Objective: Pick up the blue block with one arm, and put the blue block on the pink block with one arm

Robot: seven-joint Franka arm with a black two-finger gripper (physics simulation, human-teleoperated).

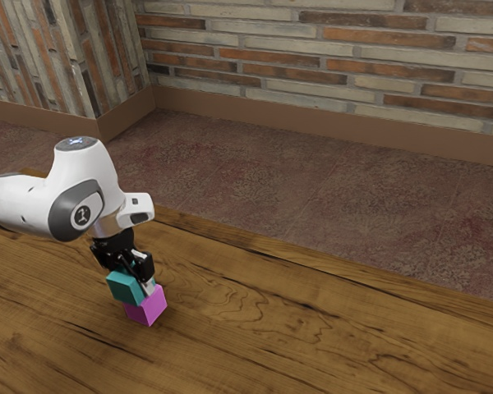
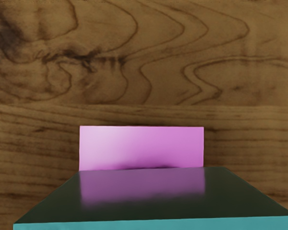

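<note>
Progress: pick-up looks done, placing is not finished. The blue block (image 1: 125,287) (renders teal) is off the table (image 1: 329,336) and sits under the hand at the end of the arm (image 1: 49,201), directly over the pink block (image 1: 150,309). The pink block rests flat on the table.

Jaws: closed to the block's width, black fingers coming down on two opposite sides of the blue block near its top. I read this as a firm hold on the block, nothing else in the grip.

Block relative to jaws: the blue block hangs between them, its upper part at the fingertips and most of its body below. It looks slightly tilted in the exterior view.

Block relative to target: in the exterior view the blue block is offset toward the exterior view's left of the pink block and overlaps its upper edge. Touching or just above, I cannot tell. In the wrist view the blue block's (image 2: 153,201) dark top face lies just under the hand, and part of the pink block (image 2: 141,146) shows beyond its far edge, so cover is partial.

Left to do, by my judgement: centre the blue block over the pink one, lower until seated, open the jaws, lift clear.
</note>
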